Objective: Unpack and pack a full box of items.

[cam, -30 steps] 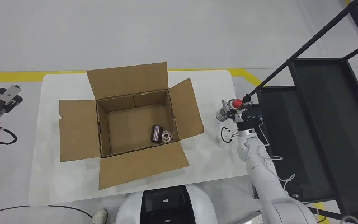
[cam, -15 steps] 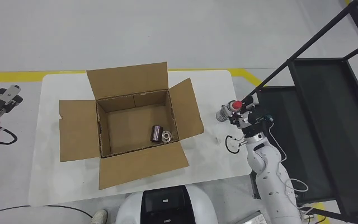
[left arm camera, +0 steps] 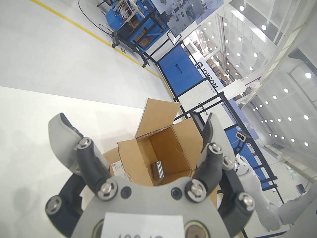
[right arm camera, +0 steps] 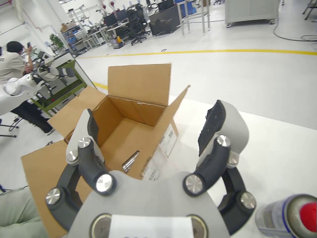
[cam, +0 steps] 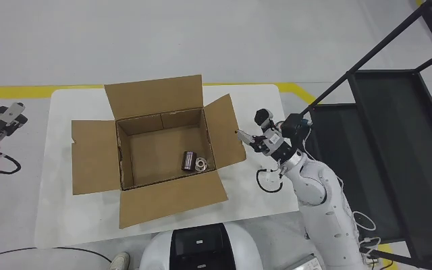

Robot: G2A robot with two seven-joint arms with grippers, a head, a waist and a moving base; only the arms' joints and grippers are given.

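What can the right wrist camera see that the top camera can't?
Right wrist view: a red-topped spray can next to the open right gripper. Top view: the whole white table and a dark rack beside it. Both: the open cardboard box with a small metal cylinder lying inside.

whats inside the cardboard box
One small dark metal cylinder and a silver ring-shaped metal part lie on the floor of the open brown cardboard box, near a corner. The near wall covers the floor strip at its foot.
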